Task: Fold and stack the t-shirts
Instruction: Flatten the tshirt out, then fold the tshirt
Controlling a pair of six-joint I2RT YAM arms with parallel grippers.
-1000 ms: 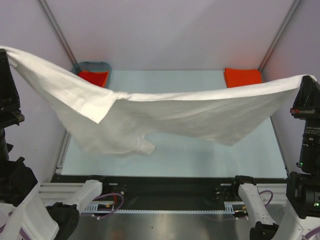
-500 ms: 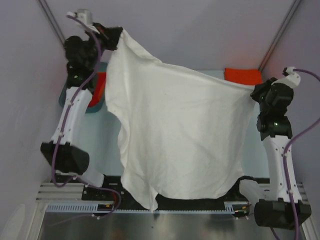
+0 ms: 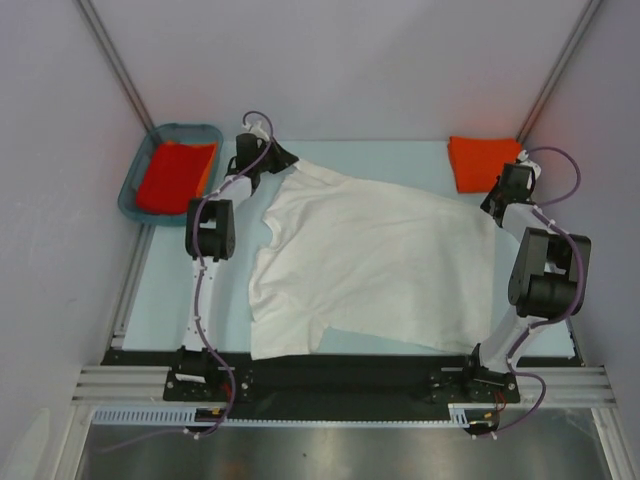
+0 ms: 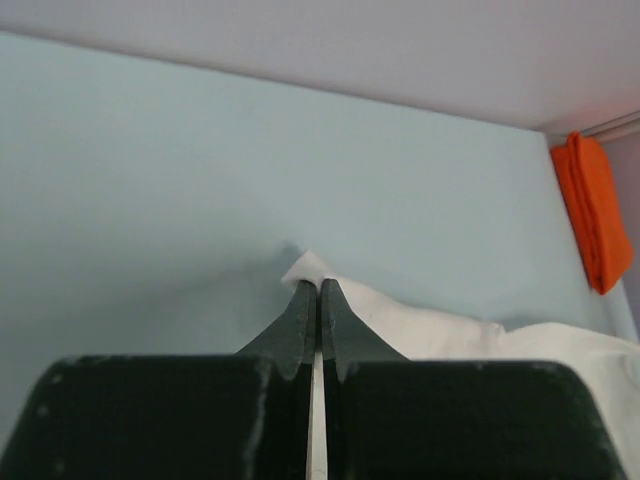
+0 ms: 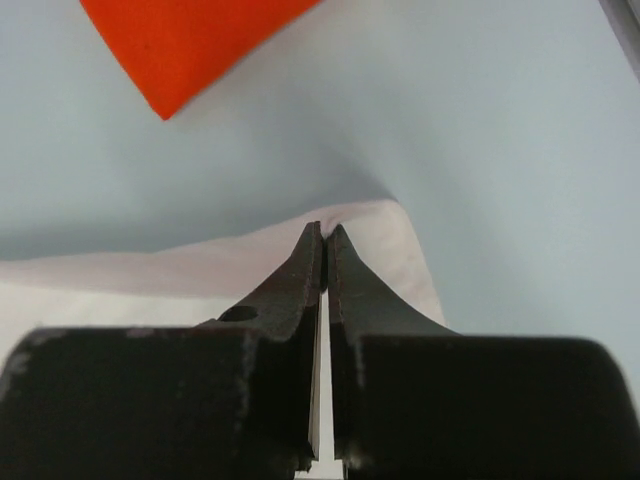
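Top external: orange t-shirt (image 3: pixel 483 160) near right tool (image 3: pixel 494 207)

The pale blue surface (image 3: pixel 385 157) carries a white t-shirt (image 3: pixel 380 260) spread out across its middle, lightly wrinkled, one sleeve towards 7 o'clock and the near edge reaching the 6 o'clock rim; a folded orange t-shirt (image 3: pixel 482 160) lies in the 1 o'clock corner, near the white one but apart from it; a teal basket (image 3: pixel 127 197) sits at the 10 o'clock corner.
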